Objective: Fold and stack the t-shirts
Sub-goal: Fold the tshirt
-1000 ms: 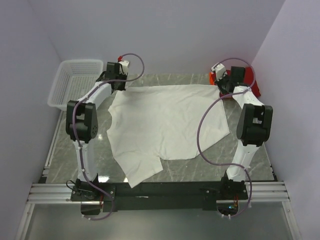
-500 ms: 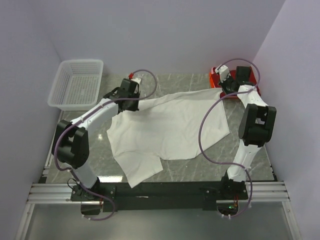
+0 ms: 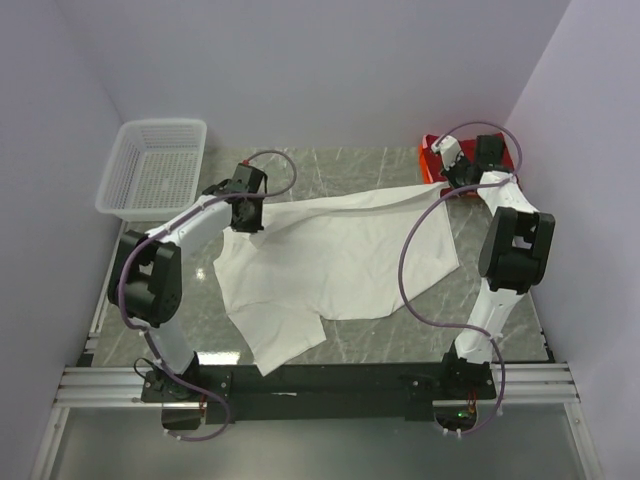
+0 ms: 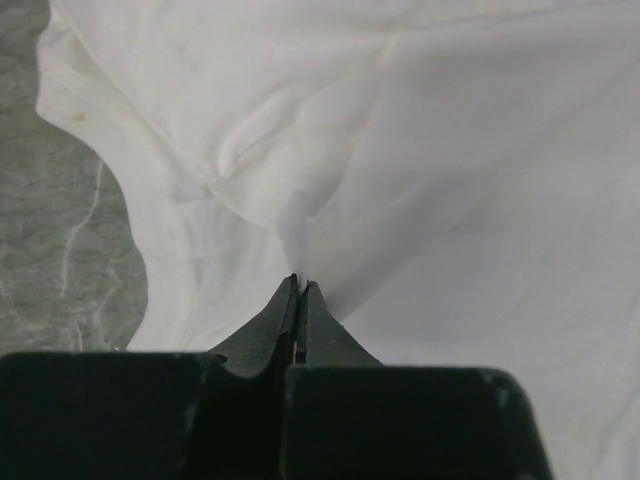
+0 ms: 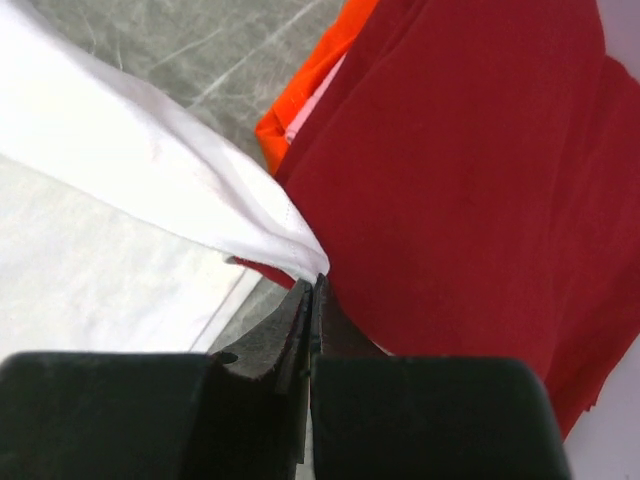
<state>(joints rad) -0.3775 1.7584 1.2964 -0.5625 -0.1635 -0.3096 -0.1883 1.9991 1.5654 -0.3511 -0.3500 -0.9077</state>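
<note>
Early on the white shirt — first fold only just being set up, by my reading.

White t-shirt (image 3: 340, 262): spread over the middle of the table (image 3: 350, 165), mostly flat, one sleeve trailing toward the near edge. Its far edge is raised off the marble and runs as a taut line between the two arms. No crease or doubled layer that I would call a finished fold.

Left gripper (image 4: 300, 285): jaws closed, with a thin pinch of white cloth between the tips at the shirt's far-left part. Folds radiate from the pinch in the left wrist view.

Right gripper (image 5: 312, 285): jaws closed on the far-right corner of the white cloth, and the corner tapers straight into the tips.

Red t-shirt (image 5: 480, 180): folded in a pile at the far right corner of the table, just beside and partly behind the right gripper, with a pink and an orange garment showing under it. Already folded; neither arm holds it.

Basket (image 3: 165, 123): far left corner, nothing visible inside.

Status — done: the white shirt's far edge is gripped at both ends. Left: bring that edge over to make the fold, make any further folds, then stack it with the red one. Most of the white shirt's folding is ahead.
</note>
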